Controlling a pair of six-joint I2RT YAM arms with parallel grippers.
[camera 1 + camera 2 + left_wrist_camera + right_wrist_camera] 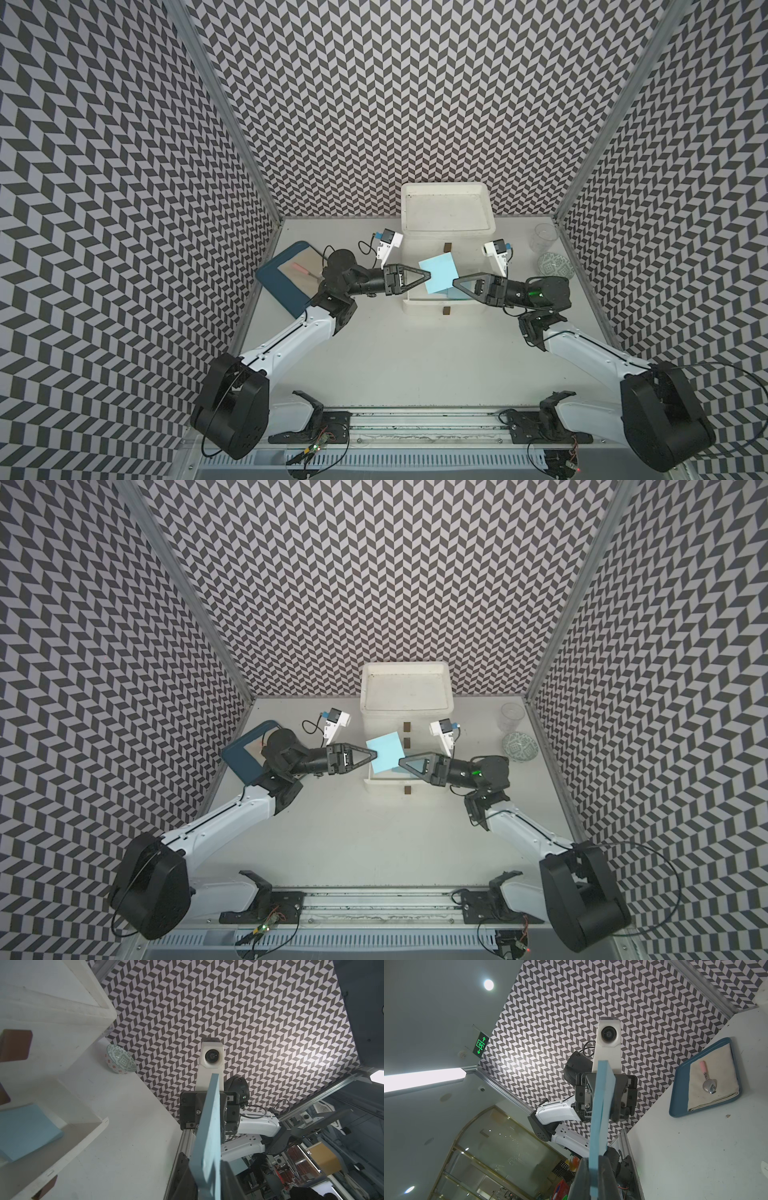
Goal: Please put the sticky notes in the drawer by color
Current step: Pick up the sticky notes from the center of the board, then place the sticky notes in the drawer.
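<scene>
1. Your left gripper (427, 277) is clamped on one edge of a pale blue sticky note (439, 272).
2. Your right gripper (456, 282) pinches the opposite edge.
3. The note hangs tilted above the pulled-out lowest drawer (424, 308), where another blue note (27, 1130) lies.

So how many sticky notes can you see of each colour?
Blue: 2, the held sticky note between left pincer and right pincer, another sticky note in the open drawer
Green: 0
Pink: 0
Total: 2
</scene>
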